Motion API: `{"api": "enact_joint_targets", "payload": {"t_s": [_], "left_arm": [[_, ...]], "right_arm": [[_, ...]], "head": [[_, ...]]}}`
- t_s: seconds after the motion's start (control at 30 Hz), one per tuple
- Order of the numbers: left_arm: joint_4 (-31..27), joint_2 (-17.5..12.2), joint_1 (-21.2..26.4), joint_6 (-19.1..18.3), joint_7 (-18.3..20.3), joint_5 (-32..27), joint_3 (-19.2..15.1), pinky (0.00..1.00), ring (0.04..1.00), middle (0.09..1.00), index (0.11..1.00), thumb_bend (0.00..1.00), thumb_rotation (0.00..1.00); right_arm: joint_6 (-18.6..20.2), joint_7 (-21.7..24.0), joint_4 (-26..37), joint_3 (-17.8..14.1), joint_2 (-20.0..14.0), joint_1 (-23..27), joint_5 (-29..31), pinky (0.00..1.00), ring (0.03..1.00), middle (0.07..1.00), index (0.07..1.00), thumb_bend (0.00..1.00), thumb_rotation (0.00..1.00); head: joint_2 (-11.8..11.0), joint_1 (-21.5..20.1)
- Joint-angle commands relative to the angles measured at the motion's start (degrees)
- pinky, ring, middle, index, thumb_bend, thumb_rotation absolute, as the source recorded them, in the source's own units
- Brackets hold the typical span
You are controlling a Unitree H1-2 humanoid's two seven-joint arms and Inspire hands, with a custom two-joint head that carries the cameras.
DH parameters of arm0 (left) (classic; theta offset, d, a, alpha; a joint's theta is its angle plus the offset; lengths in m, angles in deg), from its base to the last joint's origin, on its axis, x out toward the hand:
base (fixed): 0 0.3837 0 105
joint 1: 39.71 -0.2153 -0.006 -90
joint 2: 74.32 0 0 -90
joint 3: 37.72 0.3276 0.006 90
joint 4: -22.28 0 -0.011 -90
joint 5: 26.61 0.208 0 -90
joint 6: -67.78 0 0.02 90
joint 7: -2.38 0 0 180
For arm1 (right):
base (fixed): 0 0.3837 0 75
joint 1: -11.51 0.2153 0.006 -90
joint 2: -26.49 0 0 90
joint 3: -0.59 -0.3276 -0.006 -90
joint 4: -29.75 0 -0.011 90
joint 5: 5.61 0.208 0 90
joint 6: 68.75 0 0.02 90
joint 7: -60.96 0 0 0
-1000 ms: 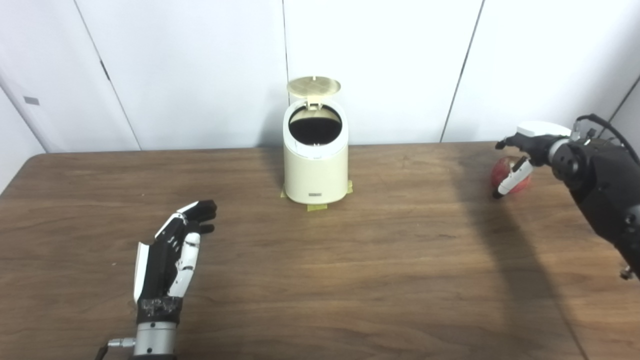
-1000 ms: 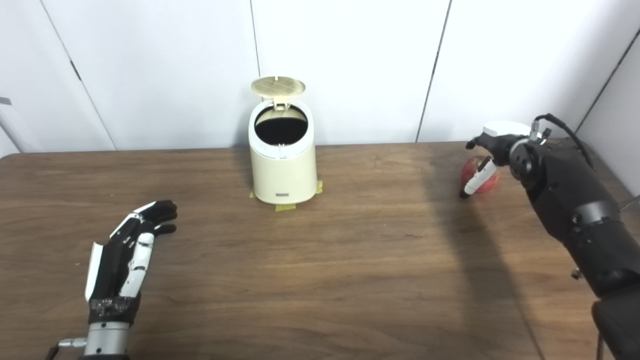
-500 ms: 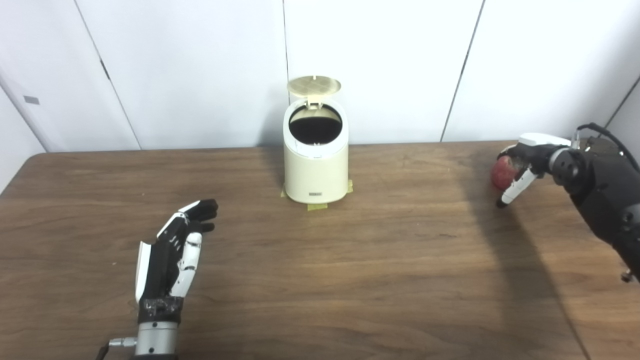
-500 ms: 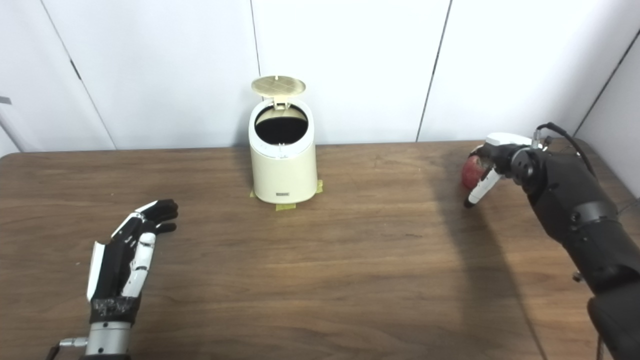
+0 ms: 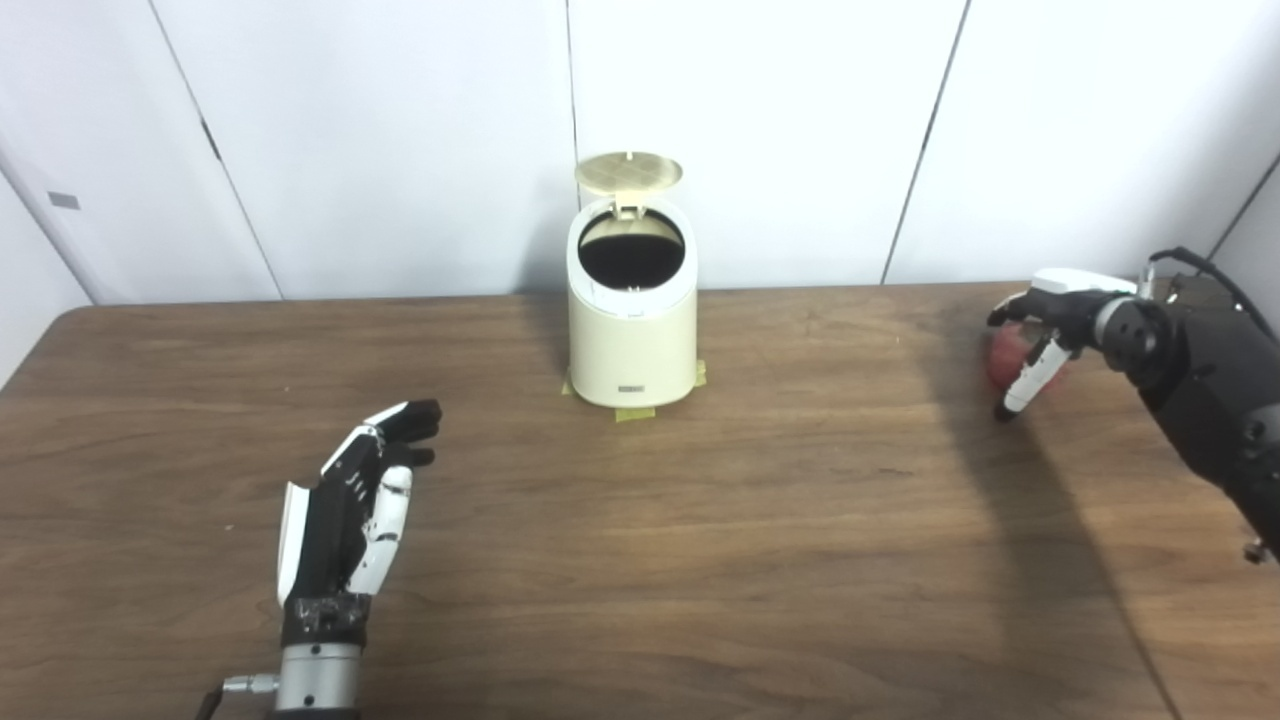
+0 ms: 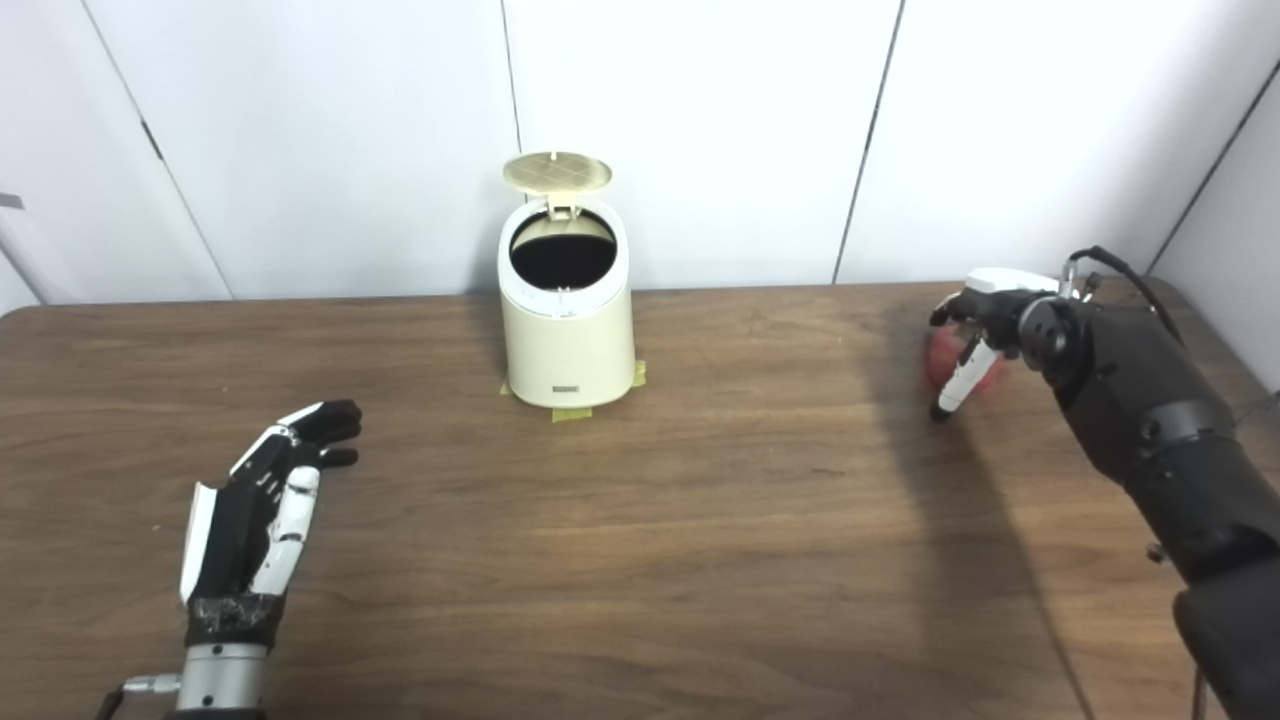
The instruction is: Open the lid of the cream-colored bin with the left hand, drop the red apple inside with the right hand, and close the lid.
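The cream-colored bin (image 5: 632, 335) stands at the back middle of the table. Its lid (image 5: 628, 172) is tipped up on its rear hinge and the dark opening shows. The red apple (image 5: 1001, 358) lies at the far right of the table and looks blurred. My right hand (image 5: 1050, 310) arches over it with fingers spread on its far side and the thumb hanging down in front; the fingers are not closed on it. My left hand (image 5: 350, 510) is open and empty, hovering low over the near left of the table, well short of the bin.
Yellow tape strips (image 5: 634, 413) mark the bin's foot. The brown wooden table (image 5: 700, 520) runs back to a white panelled wall. The right forearm (image 6: 1150, 430) stretches along the table's right side.
My right hand dropped onto the apple and its fingers now reach further over it. The apple has shifted slightly and blurs. My left hand has barely moved. The bin is unchanged.
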Motion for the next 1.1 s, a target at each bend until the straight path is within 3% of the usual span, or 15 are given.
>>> {"api": "enact_joint_targets", "payload": {"t_s": [0.0, 0.1, 0.13, 0.17, 0.23, 0.3, 0.37, 0.67, 0.87, 0.93, 1.07], "left_arm": [[-1.9, 2.8, -2.9, 1.4, -0.6, 0.3, 0.4, 0.71, 0.767, 0.763, 0.739, 0.19, 0.7], [-1.4, 2.6, -2.8, 2.4, -0.8, 0.1, 0.7, 0.7, 0.764, 0.762, 0.738, 0.2, 0.69], [-1.3, 2.6, -2.8, 2.5, -0.8, 0.1, 0.7, 0.69, 0.762, 0.76, 0.737, 0.2, 0.69], [-1.3, 2.6, -2.9, 2.5, -0.9, 0.1, 0.8, 0.7, 0.764, 0.761, 0.737, 0.21, 0.68], [-1.1, 2.6, -2.9, 2.7, -0.9, 0.1, 0.9, 0.7, 0.764, 0.761, 0.738, 0.21, 0.69], [-0.7, 2.4, -2.8, 3.1, -0.9, -0.1, 1.0, 0.7, 0.765, 0.761, 0.738, 0.22, 0.69], [-0.6, 2.4, -2.8, 3.0, -1.0, 0.0, 0.9, 0.7, 0.765, 0.76, 0.738, 0.23, 0.69], [-0.8, 2.4, -2.7, 1.5, -0.8, -0.2, 1.1, 0.7, 0.761, 0.758, 0.738, 0.23, 0.71], [-1.0, 2.3, -2.8, 0.9, -0.3, -1.2, 1.3, 0.7, 0.767, 0.767, 0.744, 0.21, 0.67], [-1.2, 2.4, -2.8, 0.6, -0.4, -1.1, 1.4, 0.7, 0.764, 0.765, 0.742, 0.22, 0.66], [-1.3, 2.4, -2.8, 0.4, -0.5, -1.0, 1.5, 0.69, 0.763, 0.765, 0.741, 0.22, 0.66]], "right_arm": [[-2.0, -3.6, 0.3, 0.0, -1.0, 3.4, -0.5, 0.63, 0.777, 0.855, 0.828, 0.91, 0.17], [-3.6, -7.7, -0.1, 1.2, -0.9, 3.4, -2.2, 0.52, 0.631, 0.717, 0.748, 0.85, 0.06], [-3.4, -9.9, -0.6, 1.3, -0.5, 3.3, -2.8, 0.42, 0.532, 0.582, 0.711, 0.68, 0.02], [-2.7, -12.9, -1.4, 1.8, 0.1, 3.2, -4.2, 0.36, 0.463, 0.511, 0.583, 0.59, 0.01], [-2.3, -18.9, -4.5, 3.0, 1.2, 3.5, -6.5, 0.33, 0.431, 0.438, 0.525, 0.54, 0.0], [-3.5, -22.5, -7.0, 3.3, 1.9, 3.8, -6.7, 0.32, 0.396, 0.46, 0.526, 0.52, 0.0], [-3.5, -23.3, -6.9, 3.1, 2.0, 3.7, -6.4, 0.32, 0.38, 0.473, 0.533, 0.52, 0.0], [-0.7, -21.8, -6.5, 2.7, 2.4, 3.9, -6.1, 0.34, 0.382, 0.479, 0.529, 0.52, 0.0], [-0.9, -21.3, -3.6, 2.1, 1.4, 2.5, -5.4, 0.33, 0.389, 0.487, 0.524, 0.52, 0.0], [-1.7, -20.6, 0.8, 1.1, 0.8, 1.3, -4.3, 0.35, 0.39, 0.489, 0.521, 0.52, 0.0], [-6.9, -18.8, 14.5, -1.3, -1.0, -2.8, -0.8, 0.39, 0.433, 0.517, 0.494, 0.52, 0.0]], "head": [[0.1, 0.0], [0.1, 0.1], [0.1, 0.2], [0.1, 0.2], [0.1, 0.1], [0.1, 0.0], [0.1, 0.0], [-0.1, -0.4], [-0.1, -0.5], [-0.1, -0.5], [-0.1, -0.7]]}}
